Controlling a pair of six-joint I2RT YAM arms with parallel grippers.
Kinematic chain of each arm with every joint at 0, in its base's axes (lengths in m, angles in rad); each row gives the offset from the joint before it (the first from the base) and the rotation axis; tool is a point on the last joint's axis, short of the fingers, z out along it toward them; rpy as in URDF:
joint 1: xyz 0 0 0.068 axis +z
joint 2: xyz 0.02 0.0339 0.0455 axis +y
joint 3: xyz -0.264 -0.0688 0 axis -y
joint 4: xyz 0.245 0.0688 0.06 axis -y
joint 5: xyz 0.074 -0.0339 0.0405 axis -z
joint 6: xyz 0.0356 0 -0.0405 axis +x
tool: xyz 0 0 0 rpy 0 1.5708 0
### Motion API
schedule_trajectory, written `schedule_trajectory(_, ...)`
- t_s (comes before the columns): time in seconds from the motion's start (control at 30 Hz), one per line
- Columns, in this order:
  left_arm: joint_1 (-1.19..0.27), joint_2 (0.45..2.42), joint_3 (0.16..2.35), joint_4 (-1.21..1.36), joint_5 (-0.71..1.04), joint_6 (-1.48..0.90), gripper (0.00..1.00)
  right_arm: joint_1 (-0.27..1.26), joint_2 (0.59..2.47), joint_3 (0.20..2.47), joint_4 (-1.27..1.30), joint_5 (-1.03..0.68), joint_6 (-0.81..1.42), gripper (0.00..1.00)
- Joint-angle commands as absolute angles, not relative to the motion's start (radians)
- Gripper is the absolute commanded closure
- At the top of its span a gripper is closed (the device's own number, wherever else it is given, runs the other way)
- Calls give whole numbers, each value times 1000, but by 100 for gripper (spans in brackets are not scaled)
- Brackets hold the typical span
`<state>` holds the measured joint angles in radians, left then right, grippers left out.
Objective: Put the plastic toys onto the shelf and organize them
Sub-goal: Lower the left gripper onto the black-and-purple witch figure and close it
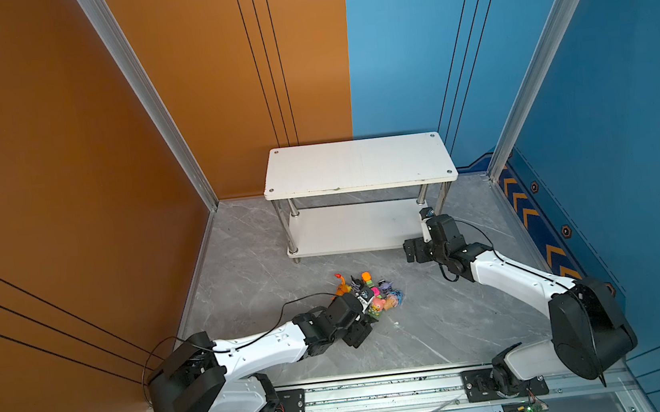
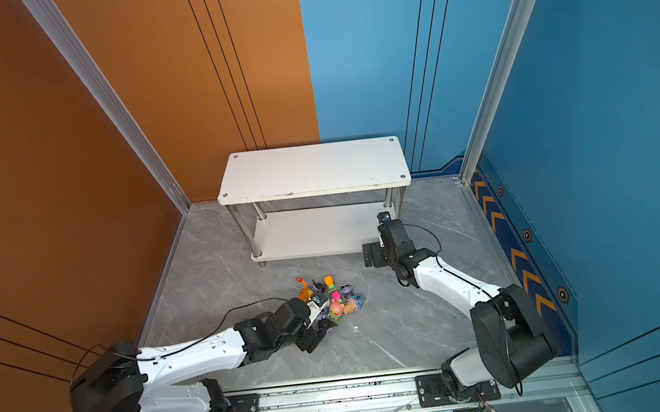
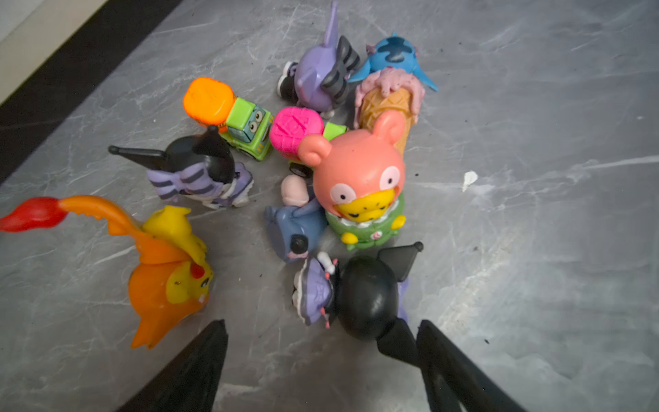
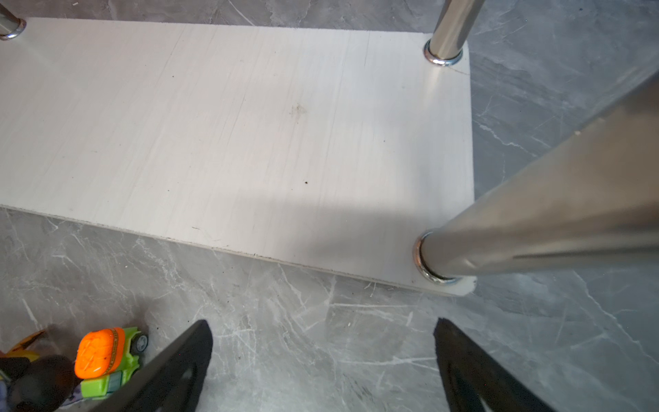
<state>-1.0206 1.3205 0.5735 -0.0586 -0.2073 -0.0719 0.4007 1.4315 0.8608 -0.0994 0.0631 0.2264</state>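
The plastic toys (image 1: pixel 371 294) lie in one heap on the grey floor, in front of the white two-tier shelf (image 1: pixel 357 164). The left wrist view shows the orange spiky creature (image 3: pixel 167 271), pink bear (image 3: pixel 356 171), grey-blue donkey (image 3: pixel 296 228), blue one on a cone (image 3: pixel 392 57), orange-topped block (image 3: pixel 221 107) and pink-topped block (image 3: pixel 296 132). My left gripper (image 3: pixel 322 326) is open at the heap's near edge. A black-purple eared head (image 3: pixel 367 296) lies between its jaws, one ear beside a finger. My right gripper (image 4: pixel 322 323) is open over bare floor before the lower board (image 4: pixel 249 125).
A chrome post (image 4: pixel 535 221) of the shelf stands close to my right gripper. An orange wall (image 1: pixel 68 201) bounds the left side and a blue wall (image 1: pixel 631 183) the right. The arms' metal rail (image 1: pixel 381 389) runs along the front edge.
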Motion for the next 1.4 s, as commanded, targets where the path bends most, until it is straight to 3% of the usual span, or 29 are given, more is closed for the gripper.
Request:
schedule_trajectory(0.0, -1035, 1353, 595, -42, -251, -76, 15, 415, 1440, 904, -158, 72, 237, 2)
schedule_trajectory(1.37, -1017, 1567, 609, 38, -204, -116, 17, 410, 1409, 869, -167, 115, 223, 2)
